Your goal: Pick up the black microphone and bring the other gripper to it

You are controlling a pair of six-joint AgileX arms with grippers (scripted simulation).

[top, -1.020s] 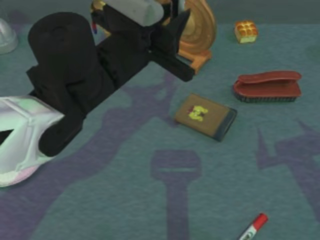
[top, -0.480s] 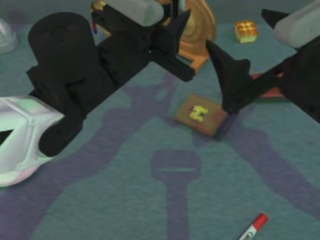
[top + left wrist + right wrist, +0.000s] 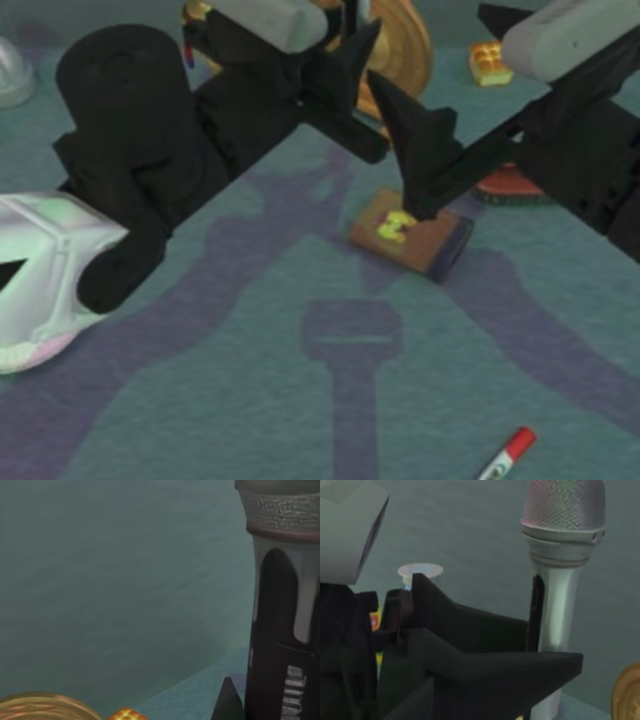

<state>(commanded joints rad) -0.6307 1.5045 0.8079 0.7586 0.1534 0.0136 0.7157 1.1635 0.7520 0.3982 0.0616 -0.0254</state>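
The black microphone [image 3: 563, 555] stands upright above the table, silver-grey mesh head up and black handle [image 3: 280, 645] down. My left gripper [image 3: 362, 88] is shut on its handle, high over the back centre of the table. In the right wrist view the left gripper's fingers [image 3: 495, 662] sit on either side of the handle. My right gripper [image 3: 425, 45] reaches in from the right, open, with one pointed finger [image 3: 415, 150] just right of the left gripper. It is not touching the microphone.
A round wooden stand [image 3: 405, 45] sits at the back under the grippers. A bread roll [image 3: 490, 62] and a red brush [image 3: 505, 183], partly covered by the right arm, lie at the right. Also here: a brown book [image 3: 410, 235], a red-capped marker [image 3: 508, 452], and a white object [image 3: 12, 70] at the far left.
My right arm came in from the right edge and moved left, bringing its open gripper close to the left gripper. The left arm and the microphone stayed put.
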